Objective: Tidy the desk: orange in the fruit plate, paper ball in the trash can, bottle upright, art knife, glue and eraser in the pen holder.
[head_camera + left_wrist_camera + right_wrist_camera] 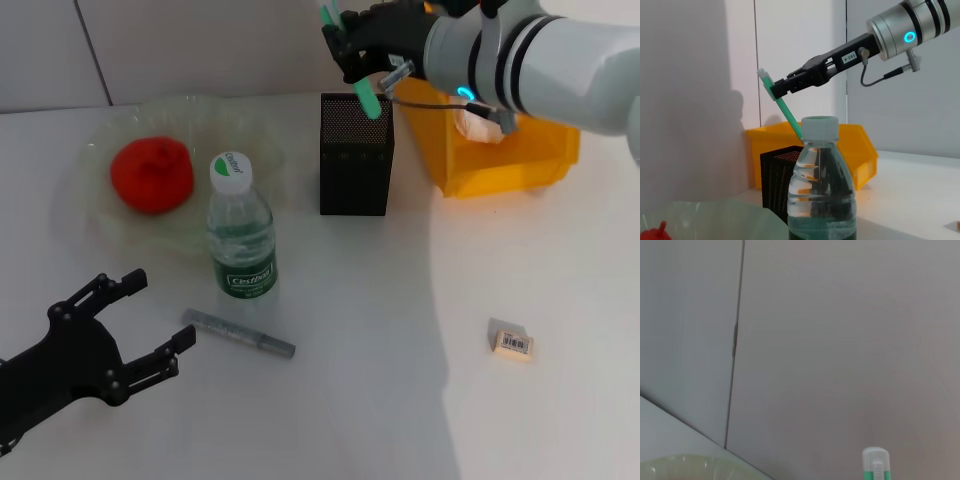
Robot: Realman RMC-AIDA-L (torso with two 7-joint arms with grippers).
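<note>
My right gripper point(345, 45) is shut on the green art knife, which hangs tilted with its lower end over the open top of the black mesh pen holder point(356, 160). The left wrist view shows the right gripper point(785, 86), the art knife and the pen holder point(775, 182) behind the bottle point(822, 195). The orange point(152, 174) lies in the fruit plate point(95, 225). The bottle point(241, 235) stands upright. On the desk lie the grey glue and the eraser point(511, 341). My left gripper point(160, 312) rests open, low, near the glue.
The yellow trash can point(505, 160) stands right of the pen holder, with a white paper ball point(478, 125) partly hidden under my right arm. A wall runs close behind the desk. The right wrist view shows only the wall, the art knife's white end point(875, 462) and the plate's rim point(680, 465).
</note>
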